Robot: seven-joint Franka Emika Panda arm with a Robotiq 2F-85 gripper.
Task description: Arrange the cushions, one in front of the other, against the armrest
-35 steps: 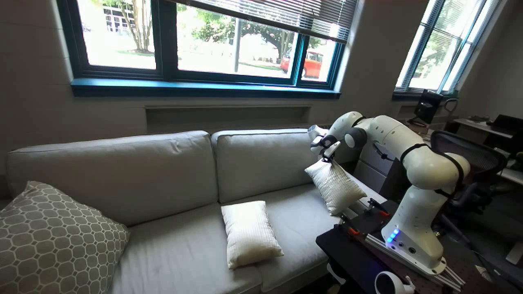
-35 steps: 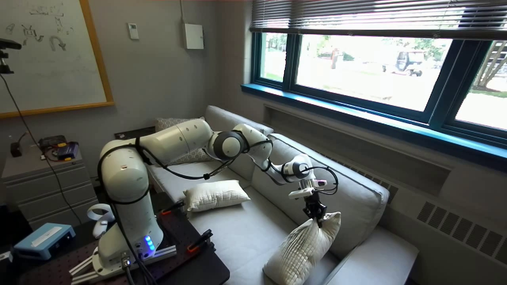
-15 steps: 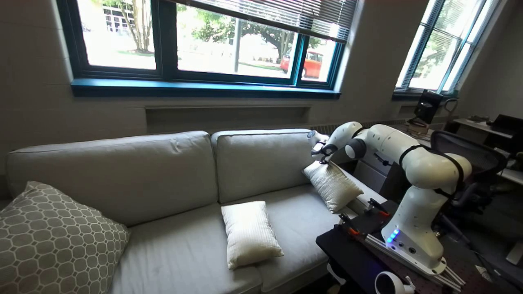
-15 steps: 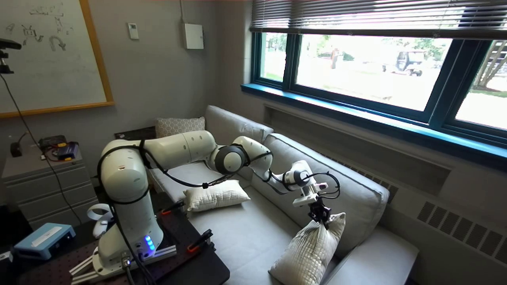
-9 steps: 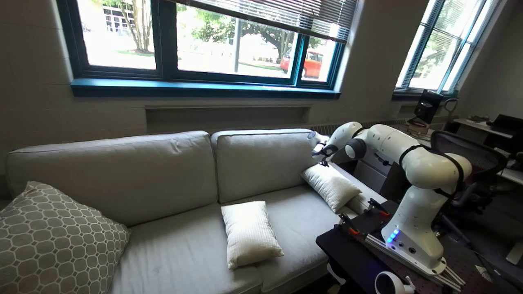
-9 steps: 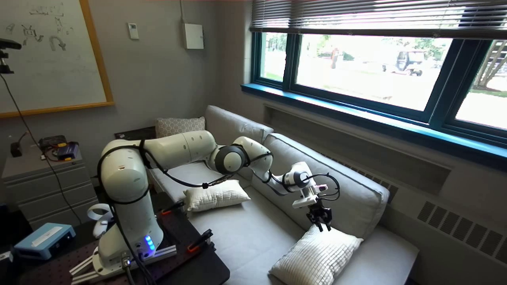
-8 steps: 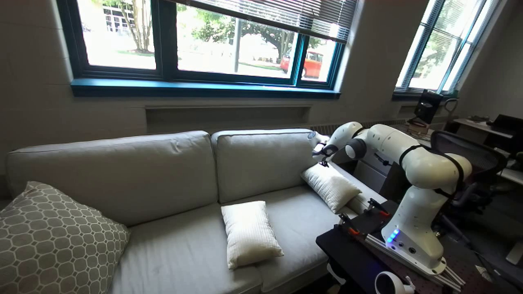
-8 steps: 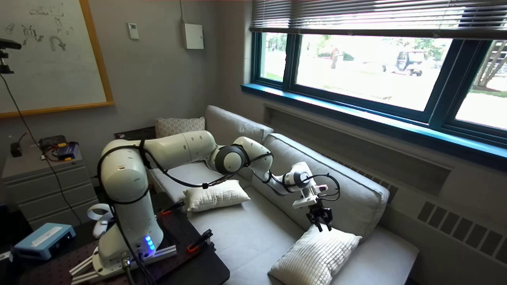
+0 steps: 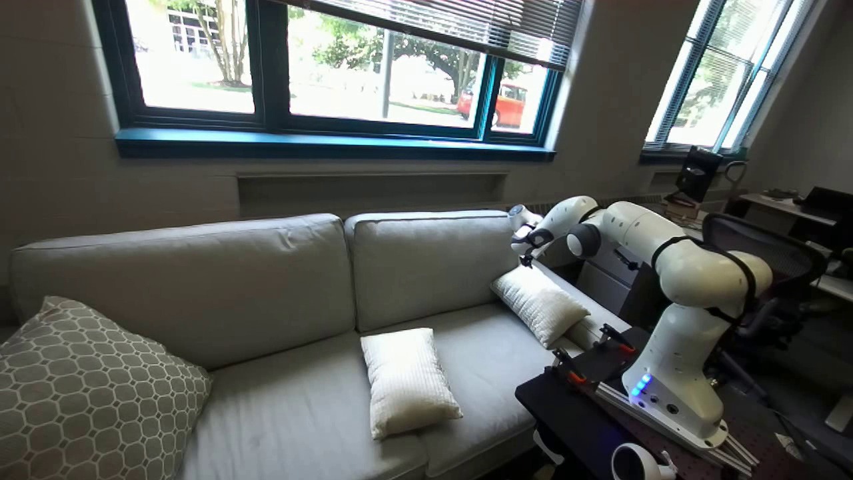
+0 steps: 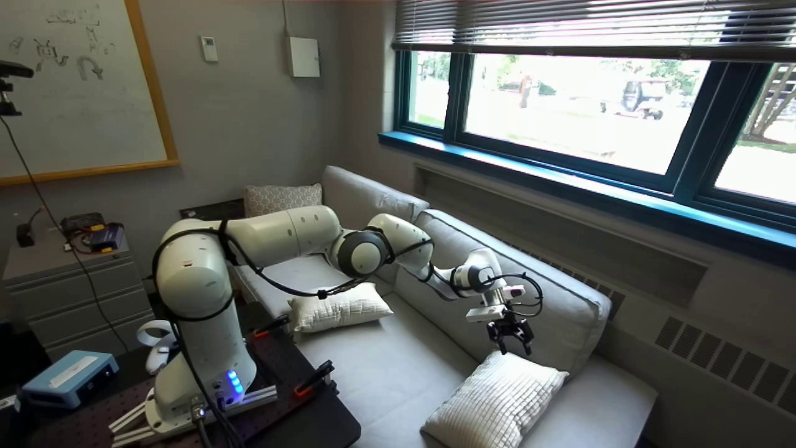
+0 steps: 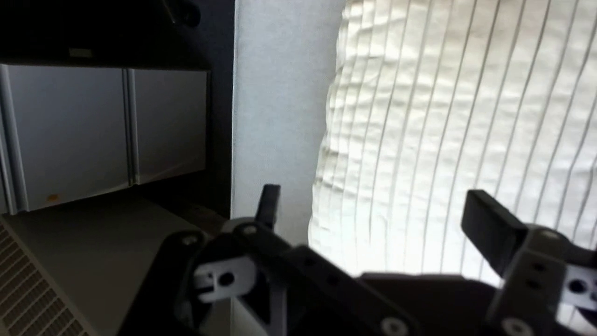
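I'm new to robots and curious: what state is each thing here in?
Black hinged jaws: open, empty
Cream square fabric cushion below them: tilted against the light grey fabric armrest
Second cream square fabric cushion: lying flat
Grey lattice-patterned fabric cushion: propped up
Grey slatted window blind: partly lowered
Blue robot lights: lit
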